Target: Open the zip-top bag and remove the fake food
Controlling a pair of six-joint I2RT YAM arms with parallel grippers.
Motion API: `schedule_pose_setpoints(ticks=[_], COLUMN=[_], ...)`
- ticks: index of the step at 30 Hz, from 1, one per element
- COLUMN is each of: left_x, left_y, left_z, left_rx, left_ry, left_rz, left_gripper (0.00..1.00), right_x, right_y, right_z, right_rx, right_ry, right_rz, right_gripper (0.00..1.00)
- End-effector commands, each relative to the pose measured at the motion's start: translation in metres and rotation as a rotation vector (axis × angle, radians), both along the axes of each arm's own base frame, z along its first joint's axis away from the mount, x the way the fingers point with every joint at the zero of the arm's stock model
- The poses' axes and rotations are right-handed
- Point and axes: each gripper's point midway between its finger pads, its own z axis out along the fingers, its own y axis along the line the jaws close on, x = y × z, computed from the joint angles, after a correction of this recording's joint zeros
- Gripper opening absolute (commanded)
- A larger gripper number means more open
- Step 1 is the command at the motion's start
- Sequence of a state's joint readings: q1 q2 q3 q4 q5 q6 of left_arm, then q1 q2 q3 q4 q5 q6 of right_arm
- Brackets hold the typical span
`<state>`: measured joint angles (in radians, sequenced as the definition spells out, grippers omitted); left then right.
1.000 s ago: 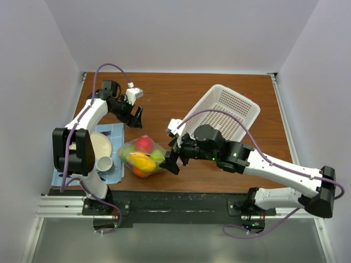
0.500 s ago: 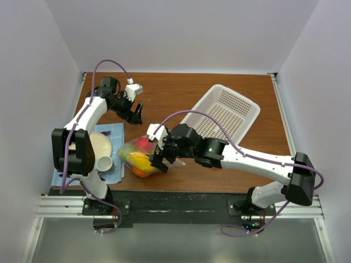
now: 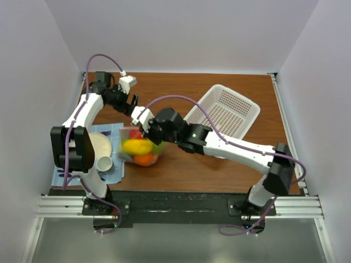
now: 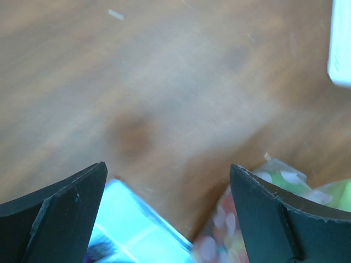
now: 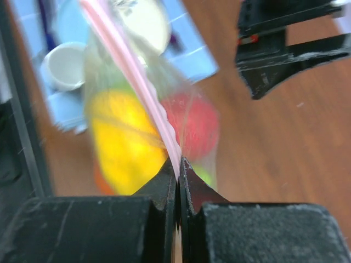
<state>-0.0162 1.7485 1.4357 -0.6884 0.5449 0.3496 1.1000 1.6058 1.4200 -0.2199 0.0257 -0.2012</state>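
Note:
The zip-top bag (image 3: 138,150) hangs blurred over the table's near left, with its pink zip strip (image 5: 134,82) pinched in my right gripper (image 3: 145,127) (image 5: 179,164), which is shut on it. Inside the bag the fake food shows as a yellow piece (image 5: 120,137), a red apple (image 5: 196,121), an orange (image 3: 144,159) and some green. My left gripper (image 3: 133,104) (image 4: 167,166) hovers open and empty just behind the bag, and its fingers (image 5: 285,49) also show in the right wrist view. A corner of the bag (image 4: 277,174) lies under its right finger.
A white mesh basket (image 3: 226,109) stands at the back right. On the near left a blue mat (image 3: 113,131) (image 4: 126,224) carries a beige plate (image 3: 100,146) and a white cup (image 3: 104,163).
My right arm swung left to the bag, shut on its zip strip and pulled the bag toward the back left. My left gripper drew back slightly, still open.

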Motion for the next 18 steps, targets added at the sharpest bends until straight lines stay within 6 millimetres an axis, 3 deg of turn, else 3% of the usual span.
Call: schedule_pose_setpoints(ticks=[1,2,3,5,7,8,9,13,14,15,17,18], left_x=[0.057,0.062,0.07,0.077,0.083,0.084,0.086,0.087,0.087,0.087,0.086,0.085], left_y=[0.041,0.048,0.06,0.068,0.077,0.078,0.081,0.083,0.083,0.083,0.082,0.079], left_z=[0.036,0.035,0.045,0.048,0.055,0.058,0.059,0.06,0.058,0.057,0.053,0.05], left_rx=[-0.096,-0.115,-0.119,-0.126,-0.124,-0.127,-0.128,-0.129,-0.13,-0.131,-0.137,-0.15], left_ry=[-0.108,-0.099,-0.125,-0.136,-0.154,-0.161,-0.167,-0.176,-0.172,-0.17,-0.158,-0.15], left_rz=[0.165,0.193,0.22,0.236,0.252,0.255,0.262,0.265,0.263,0.264,0.266,0.256], left_gripper=[1.0,1.0,1.0,1.0,1.0,1.0,1.0,1.0,1.0,1.0,1.0,1.0], right_x=[0.073,0.086,0.099,0.12,0.131,0.141,0.146,0.158,0.164,0.164,0.159,0.143], right_y=[0.01,0.017,0.02,0.03,0.039,0.047,0.051,0.062,0.06,0.059,0.055,0.049], right_z=[0.062,0.056,0.077,0.08,0.099,0.092,0.105,0.095,0.103,0.094,0.089,0.081], right_rx=[0.101,0.087,0.115,0.092,0.114,0.094,0.111,0.099,0.13,0.12,0.127,0.113], right_ry=[-0.163,-0.183,-0.229,-0.319,-0.397,-0.426,-0.455,-0.479,-0.509,-0.505,-0.48,-0.457], right_rz=[-0.084,-0.084,-0.104,-0.103,-0.112,-0.113,-0.122,-0.13,-0.166,-0.172,-0.18,-0.163], right_gripper=[0.0,0.0,0.0,0.0,0.0,0.0,0.0,0.0,0.0,0.0,0.0,0.0])
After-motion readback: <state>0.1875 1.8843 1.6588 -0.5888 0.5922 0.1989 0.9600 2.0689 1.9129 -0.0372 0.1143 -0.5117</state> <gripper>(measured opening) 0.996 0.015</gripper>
